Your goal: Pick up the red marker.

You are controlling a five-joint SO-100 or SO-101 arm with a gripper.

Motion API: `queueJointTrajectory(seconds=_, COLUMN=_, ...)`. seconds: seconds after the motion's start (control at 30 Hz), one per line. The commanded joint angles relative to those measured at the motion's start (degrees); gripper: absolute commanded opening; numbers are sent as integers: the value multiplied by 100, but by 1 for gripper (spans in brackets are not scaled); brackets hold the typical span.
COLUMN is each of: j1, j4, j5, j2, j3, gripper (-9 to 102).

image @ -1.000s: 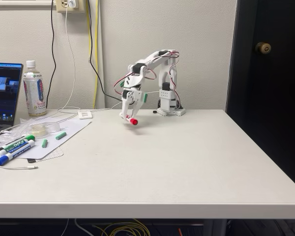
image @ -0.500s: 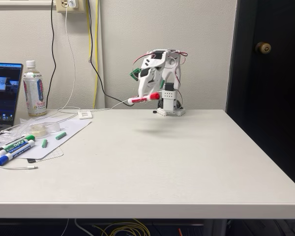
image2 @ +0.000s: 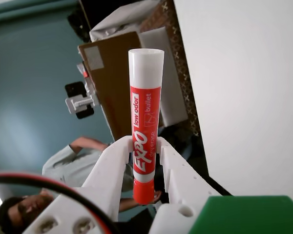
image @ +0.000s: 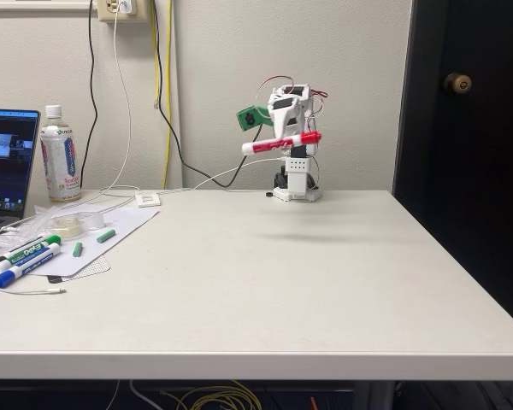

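Arm has swung up and folded back; jaws clenched on the red marker (image: 281,143), now high above the desk (image: 325,282); pick-up looks done.

red marker (image2: 145,126) barrel, wrist view: "EXPO" in large white letters on the red label; "low odor" in white beside it; "bullet" and "dry erase" also on the red label
green-capped marker (image: 32,249) on the tabletop, fixed view: "EXPO" on the barrel, just legible
bottle (image: 60,157) label, fixed view: print too small to read
laptop (image: 6,162) screen, fixed view: contents too small to read
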Motion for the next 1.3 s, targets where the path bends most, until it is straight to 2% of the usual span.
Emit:
queueJointTrajectory(seconds=0.0, j1=-193, j4=-396, j5=-422, j2=352, j3=26, gripper=2)
queueJointTrajectory(seconds=0.2, j1=-545, j4=-1397, j5=-1028, j2=677, j3=624, gripper=3)
queueJointTrajectory(seconds=0.47, j1=-800, j4=-1828, j5=-1160, j2=738, j3=817, gripper=2)
queueJointTrajectory(seconds=0.6, j1=-879, j4=-1767, j5=-1266, j2=835, j3=861, gripper=2)
queueJointTrajectory(seconds=0.67, j1=-1011, j4=-1951, j5=-1459, j2=1125, j3=1230, gripper=2)
queueJointTrajectory(seconds=0.8, j1=-1257, j4=-2988, j5=-1696, j2=2188, j3=2742, gripper=2)
queueJointTrajectory(seconds=1.13, j1=-1371, j4=-1696, j5=-1608, j2=3771, j3=3463, gripper=2)
queueJointTrajectory(seconds=1.27, j1=-1239, j4=-905, j5=-1055, j2=4359, j3=3463, gripper=2)
